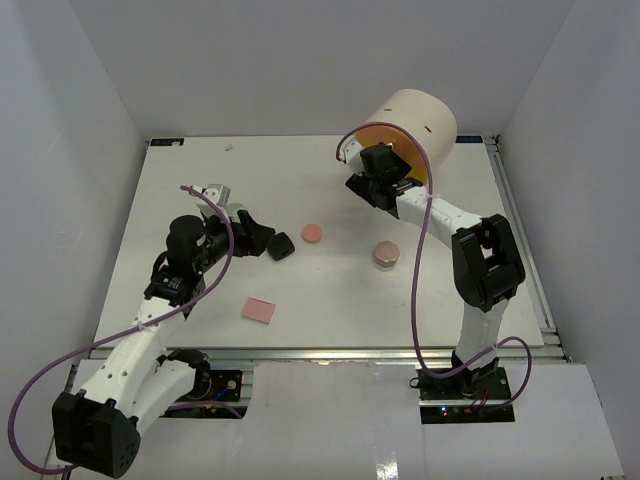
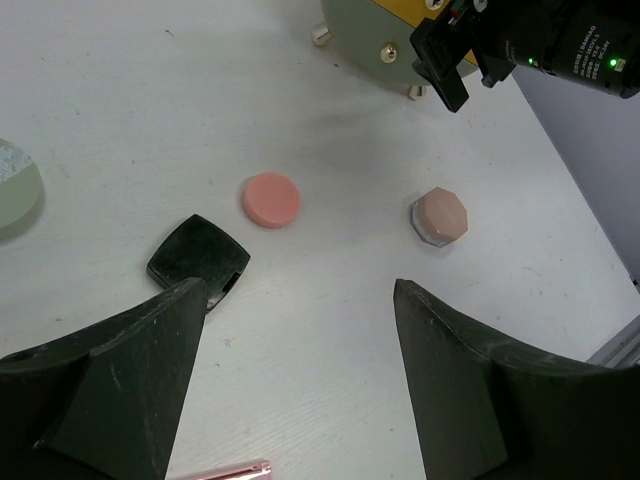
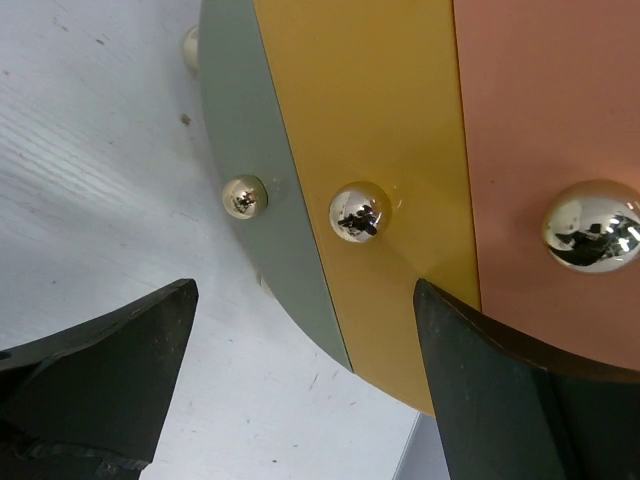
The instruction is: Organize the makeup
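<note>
Left gripper point(image 2: 298, 300) hung spread, empty, beside black compact point(image 2: 198, 257); right gripper point(image 3: 305, 295) spread before yellow drawer knob point(image 3: 358, 211). Pink compact point(image 2: 271, 199), beige compact point(image 2: 440, 214), pink square point(image 1: 259, 310) lay loose: sorting seemingly barely begun.

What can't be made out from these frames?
Top view: the cylinder has its front mostly hidden behind the right hand.
Top view: white speck at the table's far edge, too small to identify.
Left wrist: pink square cut off by the bottom edge; pale round thing cut off by the left edge.

Bright, even light; soft shadows.
</note>
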`<act>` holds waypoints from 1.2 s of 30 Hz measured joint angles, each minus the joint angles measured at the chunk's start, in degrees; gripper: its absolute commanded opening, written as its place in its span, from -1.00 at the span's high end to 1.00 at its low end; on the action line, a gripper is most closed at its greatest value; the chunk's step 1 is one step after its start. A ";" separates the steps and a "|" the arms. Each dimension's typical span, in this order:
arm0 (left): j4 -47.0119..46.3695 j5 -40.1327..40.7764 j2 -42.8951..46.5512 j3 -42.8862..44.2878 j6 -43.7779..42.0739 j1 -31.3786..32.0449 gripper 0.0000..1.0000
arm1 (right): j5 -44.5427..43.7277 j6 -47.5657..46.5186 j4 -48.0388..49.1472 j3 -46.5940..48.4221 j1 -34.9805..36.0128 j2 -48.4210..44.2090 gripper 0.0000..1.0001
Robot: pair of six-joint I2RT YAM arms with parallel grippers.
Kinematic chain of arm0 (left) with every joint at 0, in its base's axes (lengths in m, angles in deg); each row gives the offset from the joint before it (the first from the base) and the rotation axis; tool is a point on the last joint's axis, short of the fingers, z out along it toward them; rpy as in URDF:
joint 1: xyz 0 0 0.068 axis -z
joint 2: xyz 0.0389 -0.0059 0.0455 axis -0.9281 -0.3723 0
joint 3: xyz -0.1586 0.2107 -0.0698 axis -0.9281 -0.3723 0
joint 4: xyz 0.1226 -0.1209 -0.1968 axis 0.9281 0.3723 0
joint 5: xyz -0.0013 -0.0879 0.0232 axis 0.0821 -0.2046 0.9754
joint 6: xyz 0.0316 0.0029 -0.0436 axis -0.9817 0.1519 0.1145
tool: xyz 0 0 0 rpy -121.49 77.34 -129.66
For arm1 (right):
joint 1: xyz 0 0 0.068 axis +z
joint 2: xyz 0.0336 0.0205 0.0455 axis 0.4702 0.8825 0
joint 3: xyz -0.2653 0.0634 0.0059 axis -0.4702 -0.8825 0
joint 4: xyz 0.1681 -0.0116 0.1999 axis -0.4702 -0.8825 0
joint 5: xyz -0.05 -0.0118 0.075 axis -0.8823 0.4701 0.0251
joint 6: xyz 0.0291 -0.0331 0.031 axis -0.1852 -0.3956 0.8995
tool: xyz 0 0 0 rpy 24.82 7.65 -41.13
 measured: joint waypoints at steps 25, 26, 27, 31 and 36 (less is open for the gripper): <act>-31.62 -17.35 -61.09 27.88 23.60 15.91 -0.13 | 88.63 22.30 -0.87 -36.07 -39.97 -50.23 0.53; -32.10 -16.41 -65.00 32.13 25.05 17.00 -0.13 | 89.69 25.25 1.65 -37.99 -41.38 -50.95 0.53; -31.92 -15.24 -68.06 35.70 26.49 17.61 -0.14 | 90.07 27.78 3.89 -39.31 -42.35 -51.66 0.53; -32.00 -8.81 -80.54 50.57 30.79 18.87 -0.24 | 91.00 33.89 9.53 -41.01 -44.29 -54.77 0.50; -30.73 -3.97 -89.04 59.18 34.80 18.80 -0.30 | 91.18 36.67 13.41 -41.01 -44.93 -56.01 0.49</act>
